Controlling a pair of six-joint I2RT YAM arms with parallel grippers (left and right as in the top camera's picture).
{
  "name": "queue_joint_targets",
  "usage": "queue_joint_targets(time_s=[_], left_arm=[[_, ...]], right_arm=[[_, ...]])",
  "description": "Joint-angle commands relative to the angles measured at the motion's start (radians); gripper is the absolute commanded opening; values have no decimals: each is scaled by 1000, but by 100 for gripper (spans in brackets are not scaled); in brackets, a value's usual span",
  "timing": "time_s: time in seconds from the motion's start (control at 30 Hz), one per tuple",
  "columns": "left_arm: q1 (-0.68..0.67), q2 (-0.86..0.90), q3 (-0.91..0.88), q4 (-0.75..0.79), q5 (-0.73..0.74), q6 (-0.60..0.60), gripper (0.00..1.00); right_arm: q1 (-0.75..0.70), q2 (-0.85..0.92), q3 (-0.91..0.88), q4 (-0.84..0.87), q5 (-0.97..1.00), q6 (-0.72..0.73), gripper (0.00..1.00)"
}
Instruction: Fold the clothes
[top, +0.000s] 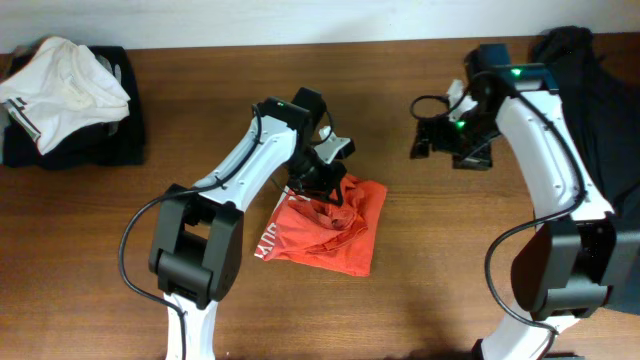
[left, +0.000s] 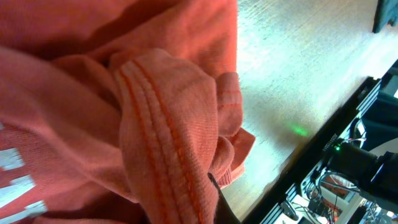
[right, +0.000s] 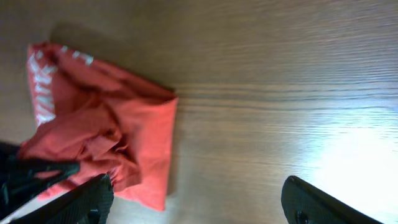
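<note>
L gripper (top: 318, 182) is down in the crumpled red-orange T-shirt (top: 335, 232), fingers drawn close & pinched on a bunched hem fold (left: 168, 130); cloth wraps round them so only one dark tip (left: 219, 202) peeks out under the fold. R gripper (right: 198, 186) hangs over bare table (right: 280, 93), fingers spread wide w/ nothing between them. The T-shirt lies off to one side, its near edge just beside one finger (right: 93, 196) in the wrist view, white lettering (right: 43, 93) at the end farthest from the fingers.
</note>
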Motion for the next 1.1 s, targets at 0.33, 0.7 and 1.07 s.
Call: queue_joint_targets(time_s=[0.33, 0.7, 1.07], left_arm=[[-67, -178, 102, 32, 0, 40, 99], [257, -344, -474, 148, -79, 37, 99], [53, -313, -503, 245, 48, 40, 1]], right_arm=[[-125, -13, 10, -34, 21, -11, 90], [-125, -11, 6, -37, 24, -14, 91], [-125, -11, 4, -38, 25, -14, 91]])
